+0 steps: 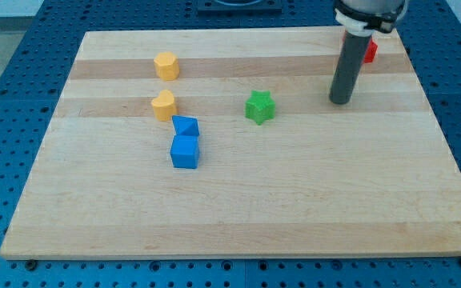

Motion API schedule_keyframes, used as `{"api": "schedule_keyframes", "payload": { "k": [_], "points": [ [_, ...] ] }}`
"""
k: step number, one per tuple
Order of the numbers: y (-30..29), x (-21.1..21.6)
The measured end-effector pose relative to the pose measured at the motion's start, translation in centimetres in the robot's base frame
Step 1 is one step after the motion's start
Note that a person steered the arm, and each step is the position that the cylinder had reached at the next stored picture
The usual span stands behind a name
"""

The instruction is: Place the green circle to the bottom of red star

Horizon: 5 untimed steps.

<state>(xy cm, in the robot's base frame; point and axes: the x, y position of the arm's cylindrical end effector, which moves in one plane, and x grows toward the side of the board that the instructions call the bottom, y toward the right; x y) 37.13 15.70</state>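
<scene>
My tip rests on the board at the view's upper right. A red block peeks out just behind the rod, toward the view's top right; most of it is hidden and its shape cannot be made out. The only green block that shows is a green star, near the board's middle, well to the left of my tip and apart from it. No green circle shows in this view.
A yellow block sits at the upper left, with a second yellow block below it. Two blue blocks, a small one and a cube, touch each other below those. The board's right edge is well to the right of my tip.
</scene>
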Motion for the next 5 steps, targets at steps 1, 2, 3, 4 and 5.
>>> {"api": "schedule_keyframes", "payload": {
  "k": [1,2,3,4,5],
  "points": [
    [-0.1,-1.4],
    [-1.5,-1.6],
    [-2.7,-2.5],
    [-2.7,-3.8],
    [-0.9,-3.8]
  ]
}}
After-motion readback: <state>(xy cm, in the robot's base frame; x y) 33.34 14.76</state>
